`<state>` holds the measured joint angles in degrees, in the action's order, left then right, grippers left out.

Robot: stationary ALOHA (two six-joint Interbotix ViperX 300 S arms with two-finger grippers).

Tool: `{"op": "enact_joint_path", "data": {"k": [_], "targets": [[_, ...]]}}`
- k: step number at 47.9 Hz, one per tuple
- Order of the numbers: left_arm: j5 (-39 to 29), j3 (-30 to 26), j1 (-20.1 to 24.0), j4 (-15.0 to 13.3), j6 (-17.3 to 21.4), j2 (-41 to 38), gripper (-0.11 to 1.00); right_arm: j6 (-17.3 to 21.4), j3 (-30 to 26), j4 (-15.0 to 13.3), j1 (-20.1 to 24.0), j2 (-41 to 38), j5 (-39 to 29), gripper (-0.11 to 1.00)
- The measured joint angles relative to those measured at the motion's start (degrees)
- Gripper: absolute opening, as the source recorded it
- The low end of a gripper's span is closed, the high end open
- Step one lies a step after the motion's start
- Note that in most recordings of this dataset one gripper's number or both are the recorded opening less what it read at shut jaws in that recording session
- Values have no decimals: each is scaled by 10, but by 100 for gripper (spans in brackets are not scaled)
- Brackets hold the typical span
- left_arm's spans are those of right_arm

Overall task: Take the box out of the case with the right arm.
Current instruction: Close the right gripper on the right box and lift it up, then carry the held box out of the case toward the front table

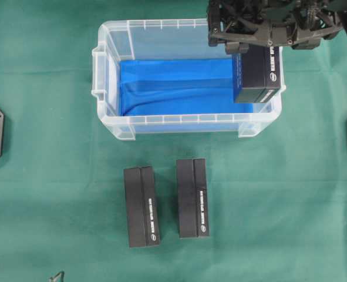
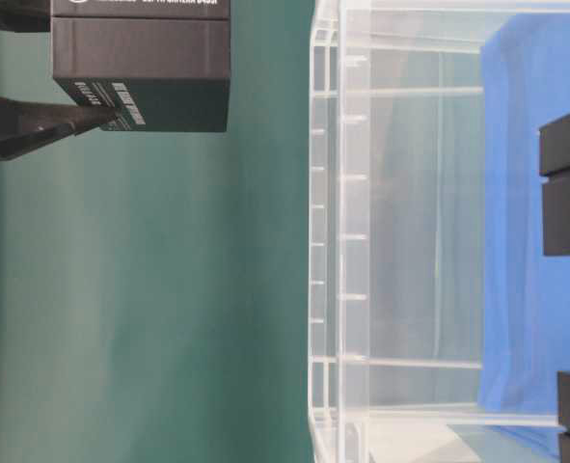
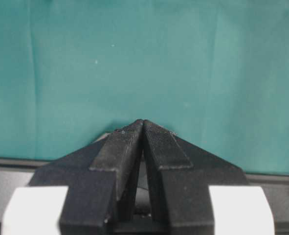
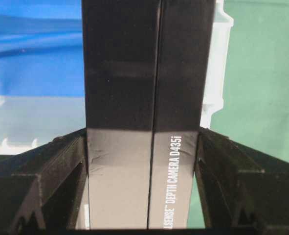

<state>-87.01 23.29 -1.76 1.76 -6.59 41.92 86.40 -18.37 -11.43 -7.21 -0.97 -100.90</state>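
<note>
Matte black box (image 4: pixel 149 98) — rectangular, seamed — clamped in right claw (image 4: pixel 143 161).

Counter (image 1: pixel 44 176): we see green cloth covering it.
Case (image 1: pixel 111 70): we see it resting on the cloth.
Two black boxes (image 1: pixel 141 206) (image 1: pixel 192 198): we find them lying side by side near the case.

You had the right tool (image 1: pixel 252 47) clamped on a black box (image 1: pixel 257 76) above the case's (image 1: pixel 111 82) right end, over the blue floor (image 1: pixel 173 85). Two more black boxes (image 1: pixel 141 206) (image 1: pixel 192 197) lay side by side on the green table (image 1: pixel 44 176) just in front of the case, apart from it.
</note>
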Motion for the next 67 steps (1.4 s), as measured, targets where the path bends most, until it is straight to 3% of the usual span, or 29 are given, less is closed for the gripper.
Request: {"op": "enact_joint_path", "data": {"k": [28, 39, 54, 67], "targets": [[0, 0, 0, 0, 0, 0, 2, 1, 0, 0, 1, -1, -1, 64], [0, 0, 0, 0, 0, -1, 2, 11, 0, 0, 22, -1, -1, 64], [0, 0, 0, 0, 0, -3, 2, 89, 0, 0, 106, 0, -11, 64], [0, 0, 0, 0, 0, -4, 2, 198, -1, 0, 211, -3, -17, 64]]}}
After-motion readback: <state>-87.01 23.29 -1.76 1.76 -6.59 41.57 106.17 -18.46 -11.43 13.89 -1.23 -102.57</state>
